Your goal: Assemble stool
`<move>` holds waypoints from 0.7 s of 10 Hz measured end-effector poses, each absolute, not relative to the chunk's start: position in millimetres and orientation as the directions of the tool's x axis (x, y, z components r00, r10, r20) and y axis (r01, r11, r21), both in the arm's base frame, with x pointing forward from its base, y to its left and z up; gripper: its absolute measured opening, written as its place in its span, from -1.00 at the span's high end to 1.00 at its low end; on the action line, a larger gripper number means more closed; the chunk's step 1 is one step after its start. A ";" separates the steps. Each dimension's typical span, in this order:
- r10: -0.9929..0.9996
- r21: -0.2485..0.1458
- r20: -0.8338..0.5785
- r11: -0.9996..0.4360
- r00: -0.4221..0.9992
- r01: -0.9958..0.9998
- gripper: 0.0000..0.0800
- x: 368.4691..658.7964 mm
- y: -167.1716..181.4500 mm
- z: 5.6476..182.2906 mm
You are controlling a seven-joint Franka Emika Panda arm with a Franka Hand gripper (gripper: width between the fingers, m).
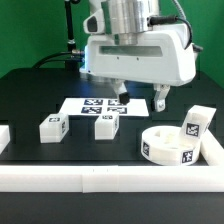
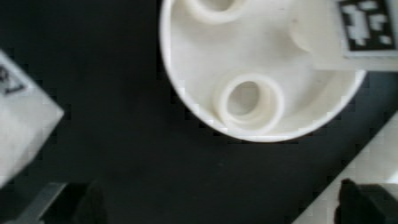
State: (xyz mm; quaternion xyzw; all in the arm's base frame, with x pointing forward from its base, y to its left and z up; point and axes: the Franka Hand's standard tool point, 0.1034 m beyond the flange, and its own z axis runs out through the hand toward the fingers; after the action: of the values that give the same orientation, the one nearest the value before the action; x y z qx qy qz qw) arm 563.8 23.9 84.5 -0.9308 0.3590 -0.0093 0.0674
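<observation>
Seat [image 1: 168, 147]: white round disc, lay flat, tags on its side wall, oval sockets [image 2: 246, 101] facing up. Leg 3 [image 1: 196, 122] stood upright at seat's right rim, touching. Leg 1 [image 1: 52, 128] and leg 2 [image 1: 105, 123] sat loose, well apart from seat, toward the exterior view's left.

White boxy claw [image 1: 141, 100] housing, silver cylindrical wrist [image 1: 126, 15], two dark fingers [image 1: 161, 102]
</observation>
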 end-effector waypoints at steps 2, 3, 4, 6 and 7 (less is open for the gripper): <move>-0.503 -0.132 -0.002 -0.856 0.864 -0.499 -0.62 563.7 22.9 84.4; -0.398 -0.124 0.015 -0.911 0.917 -0.394 -0.62 563.6 20.9 83.8; -0.250 -0.110 0.037 -0.963 0.968 -0.244 -0.62 562.4 13.0 81.5; -0.235 -0.099 0.047 -0.968 0.971 -0.229 -0.62 551.9 -12.8 73.0; -0.217 -0.091 0.050 -0.973 0.975 -0.212 -0.62 547.1 -26.9 69.8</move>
State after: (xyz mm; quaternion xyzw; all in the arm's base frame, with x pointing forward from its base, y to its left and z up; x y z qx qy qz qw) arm 547.1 -26.9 69.8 -0.9928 0.1079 -0.0299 0.0426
